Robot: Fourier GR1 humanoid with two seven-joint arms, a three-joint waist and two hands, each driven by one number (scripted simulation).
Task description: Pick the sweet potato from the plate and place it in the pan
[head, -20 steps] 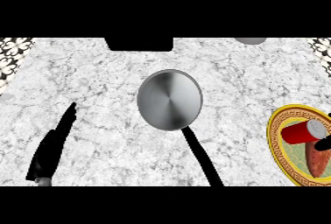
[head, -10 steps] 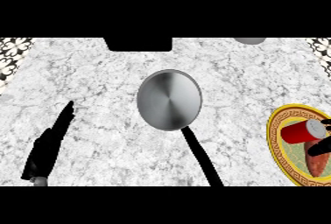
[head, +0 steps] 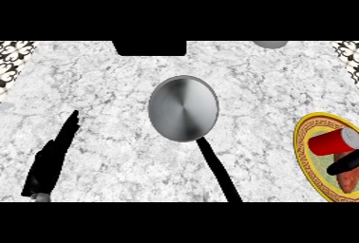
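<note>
Right hand (head: 345,166) shows only as a dark finger or two at the view's right edge, lying across the plate (head: 303,142) and over the sweet potato (head: 348,180); whether it is open or closed round anything I cannot tell, since the rest is cut off by the frame. Just above it on the same plate sits a red cylinder with a pale end (head: 335,141), possibly part of the arm or a separate item; that too is unclear. The sweet potato lies on the gold-rimmed plate, partly hidden under the finger. Well to its left, mid-counter, stands the steel pan (head: 184,115), its black handle running toward the lower edge. Left hand (head: 51,159) rests at the lower left, fingers straight, holding nothing. By my judgement the pick is in hand: next comes closing round the sweet potato, lifting it off the plate, then carrying it left over the pan.
</note>
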